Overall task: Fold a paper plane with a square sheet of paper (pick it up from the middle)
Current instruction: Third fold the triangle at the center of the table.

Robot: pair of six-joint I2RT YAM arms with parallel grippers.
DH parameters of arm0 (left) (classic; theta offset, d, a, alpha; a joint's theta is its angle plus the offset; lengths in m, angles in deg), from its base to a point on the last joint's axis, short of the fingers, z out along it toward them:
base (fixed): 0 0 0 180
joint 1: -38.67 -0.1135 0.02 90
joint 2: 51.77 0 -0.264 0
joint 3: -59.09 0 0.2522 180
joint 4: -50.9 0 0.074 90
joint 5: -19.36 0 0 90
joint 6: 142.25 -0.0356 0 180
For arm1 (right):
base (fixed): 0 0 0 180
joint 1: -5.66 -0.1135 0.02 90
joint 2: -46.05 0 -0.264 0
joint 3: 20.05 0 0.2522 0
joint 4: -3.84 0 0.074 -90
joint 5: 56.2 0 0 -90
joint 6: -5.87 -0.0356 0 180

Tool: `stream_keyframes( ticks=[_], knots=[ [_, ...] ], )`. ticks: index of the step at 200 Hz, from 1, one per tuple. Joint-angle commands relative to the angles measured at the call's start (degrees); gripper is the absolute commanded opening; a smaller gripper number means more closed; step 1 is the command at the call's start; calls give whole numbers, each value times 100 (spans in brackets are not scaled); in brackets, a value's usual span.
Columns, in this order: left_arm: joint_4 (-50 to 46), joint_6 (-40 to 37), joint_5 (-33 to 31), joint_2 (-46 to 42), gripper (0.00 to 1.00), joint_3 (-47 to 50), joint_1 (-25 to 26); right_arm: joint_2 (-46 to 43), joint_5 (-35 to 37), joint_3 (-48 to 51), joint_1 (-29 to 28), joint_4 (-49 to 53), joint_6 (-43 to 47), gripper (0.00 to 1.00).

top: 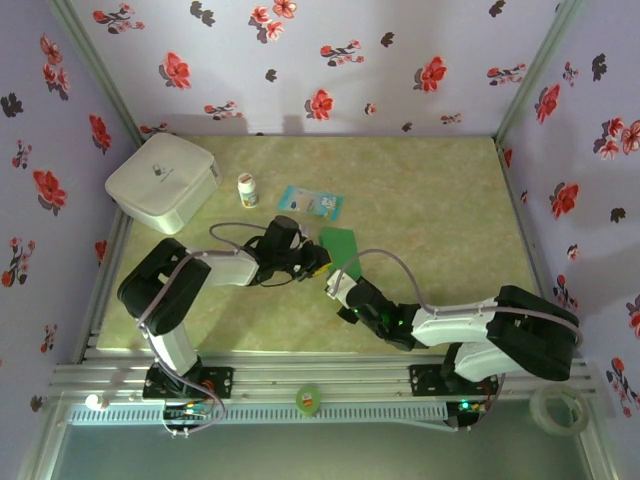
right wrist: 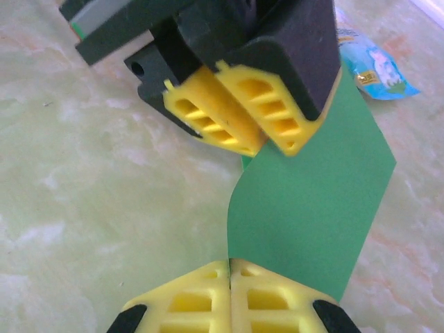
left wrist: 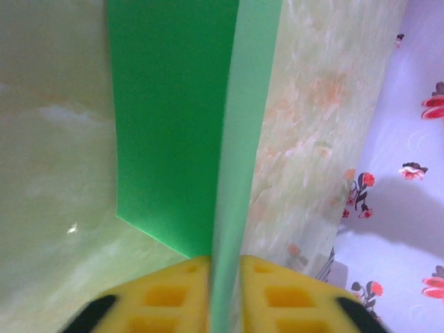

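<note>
Since both arms meet near the middle of the desk [top: 450, 200], what matters to me is how the sheet [top: 340, 244] hangs between them. On the left, the left fingers [left wrist: 166, 295] are loosely open around it. From that wrist I see a pale green edge filling the slot between the yellow pads, with a darker green face spreading off to one side and running straight away. For that arm the sheet lies dead ahead, its length in line with the fingers. From above it reads as a narrow green strip, with its long axis running near to far and tilted a little.

Further right, the right fingers [right wrist: 187, 302] are pressed together at the sheet's near corner. The sheet curves down through the air to the seam between them, where the paper is caught. I judge that the left arm is the free one for the next crease and the right arm has the real hold, with the paper just ahead of it and to its right.

The desk is smooth, pale marbled green, and probably slippery under paper. A box [top: 162, 180] sits far left with a bottle [top: 247, 190] beside it, and a packet [top: 311, 203] lies just beyond the sheet's far end. The right side offers the most bare room.
</note>
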Motion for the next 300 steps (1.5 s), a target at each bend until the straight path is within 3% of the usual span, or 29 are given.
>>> stream_keyframes(
  ticks=[1, 22, 46, 95, 159, 246, 300],
  knots=[
    [-668, -422, -176, -513, 31, -42, -123, -170, -631, -152, 104, 294, -449, 0],
    [-1631, -983, -409, -893, 35, -327, -261, -215, -1584, -229, 425, 480, -1028, 0],
    [-2262, -1440, -500, -1119, 32, -687, -393, -234, -2613, -372, 739, 595, -1607, 0],
    [-2828, -2351, 185, -268, 23, -1917, -431, -173, -3692, -435, 1190, 336, -2185, 0],
    [-3643, -3158, 549, 1226, 15, -3156, -354, 148, -4089, -397, 1519, 76, -2514, 0],
    [-3704, -3222, 71, 2031, 12, -3000, -318, 419, -4451, -502, 1828, 140, -2693, 0],
    [-3793, -3281, -40, 2089, 11, -2919, -318, 593, -4395, -805, 2195, 829, -2672, 0]
  ],
)
